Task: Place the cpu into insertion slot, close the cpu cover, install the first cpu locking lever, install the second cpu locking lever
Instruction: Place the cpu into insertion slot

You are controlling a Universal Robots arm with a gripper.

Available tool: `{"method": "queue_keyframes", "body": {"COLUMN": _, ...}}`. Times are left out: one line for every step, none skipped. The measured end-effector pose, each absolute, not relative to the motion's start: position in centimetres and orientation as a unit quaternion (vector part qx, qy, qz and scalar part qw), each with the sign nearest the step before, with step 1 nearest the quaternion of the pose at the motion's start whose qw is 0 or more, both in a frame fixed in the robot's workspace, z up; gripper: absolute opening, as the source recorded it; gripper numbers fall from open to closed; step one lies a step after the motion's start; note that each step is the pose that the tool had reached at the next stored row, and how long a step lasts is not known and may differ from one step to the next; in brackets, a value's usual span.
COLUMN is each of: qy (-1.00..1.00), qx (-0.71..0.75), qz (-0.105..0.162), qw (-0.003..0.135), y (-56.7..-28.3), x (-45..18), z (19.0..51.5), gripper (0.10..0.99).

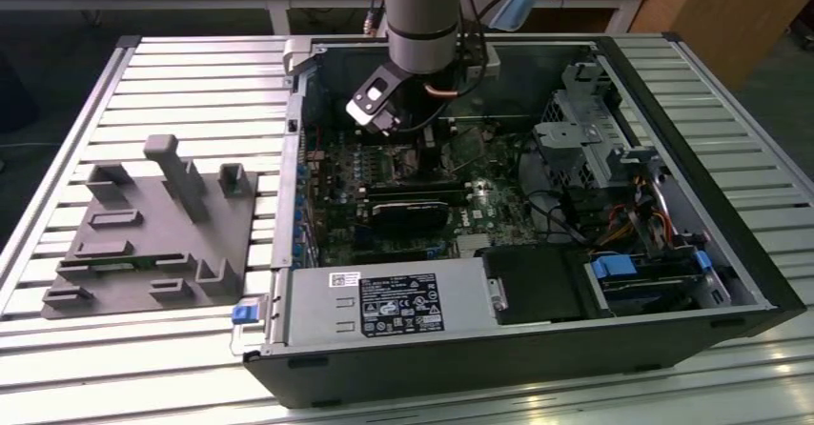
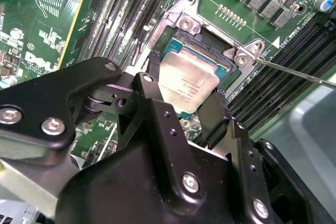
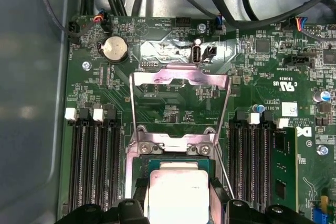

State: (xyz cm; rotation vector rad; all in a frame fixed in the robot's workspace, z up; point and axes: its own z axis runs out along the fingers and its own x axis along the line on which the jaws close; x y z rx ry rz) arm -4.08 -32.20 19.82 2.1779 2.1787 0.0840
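Gripper point(image 2: 182, 106) fingers point(image 2: 211, 118), nearly closed, clamp two opposite edges of the cpu point(image 2: 186, 80) at the insertion slot point(image 2: 203, 43), cpu cover point(image 3: 181, 75) swung open, memory slots point(image 3: 94, 171) flanking closely.

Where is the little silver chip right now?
In the second wrist view, the chip sits between the black jaws, right over the square socket, with long black memory slots on both sides.

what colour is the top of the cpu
Dull silver-grey; the cpu shows best in the second wrist view.
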Motion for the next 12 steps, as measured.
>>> {"method": "queue_keyframes", "body": {"qy": 0.706, "qx": 0.707, "qz": 0.027, "qw": 0.03, "y": -32.2, "x": -4.08, "z": 19.78, "gripper": 0.541}}
{"method": "queue_keyframes", "body": {"qy": 0.703, "qx": 0.71, "qz": 0.027, "qw": 0.03, "y": -32.2, "x": -4.08, "z": 19.74, "gripper": 0.541}}
{"method": "queue_keyframes", "body": {"qy": 0.7, "qx": 0.713, "qz": 0.027, "qw": 0.03, "y": -32.2, "x": -4.08, "z": 19.7, "gripper": 0.541}}
{"method": "queue_keyframes", "body": {"qy": 0.697, "qx": 0.716, "qz": 0.027, "qw": 0.03, "y": -32.2, "x": -4.08, "z": 19.66, "gripper": 0.541}}
{"method": "queue_keyframes", "body": {"qy": 0.696, "qx": 0.717, "qz": 0.027, "qw": 0.03, "y": -32.18, "x": -4.09, "z": 19.62, "gripper": 0.541}}
{"method": "queue_keyframes", "body": {"qy": 0.695, "qx": 0.717, "qz": 0.027, "qw": 0.03, "y": -32.17, "x": -4.1, "z": 19.59, "gripper": 0.541}}
{"method": "queue_keyframes", "body": {"qy": 0.695, "qx": 0.718, "qz": 0.027, "qw": 0.03, "y": -32.15, "x": -4.11, "z": 19.55, "gripper": 0.541}}
{"method": "queue_keyframes", "body": {"qy": 0.695, "qx": 0.718, "qz": 0.028, "qw": 0.029, "y": -32.14, "x": -4.11, "z": 19.52, "gripper": 0.541}}
{"method": "queue_keyframes", "body": {"qy": 0.695, "qx": 0.718, "qz": 0.029, "qw": 0.028, "y": -32.14, "x": -4.11, "z": 19.48, "gripper": 0.541}}
{"method": "queue_keyframes", "body": {"qy": 0.695, "qx": 0.718, "qz": 0.032, "qw": 0.025, "y": -32.14, "x": -4.11, "z": 19.44, "gripper": 0.541}}
{"method": "queue_keyframes", "body": {"qy": 0.695, "qx": 0.718, "qz": 0.035, "qw": 0.022, "y": -32.13, "x": -4.11, "z": 19.42, "gripper": 0.541}}
{"method": "queue_keyframes", "body": {"qy": 0.695, "qx": 0.718, "qz": 0.036, "qw": 0.021, "y": -32.13, "x": -4.11, "z": 19.42, "gripper": 0.541}}
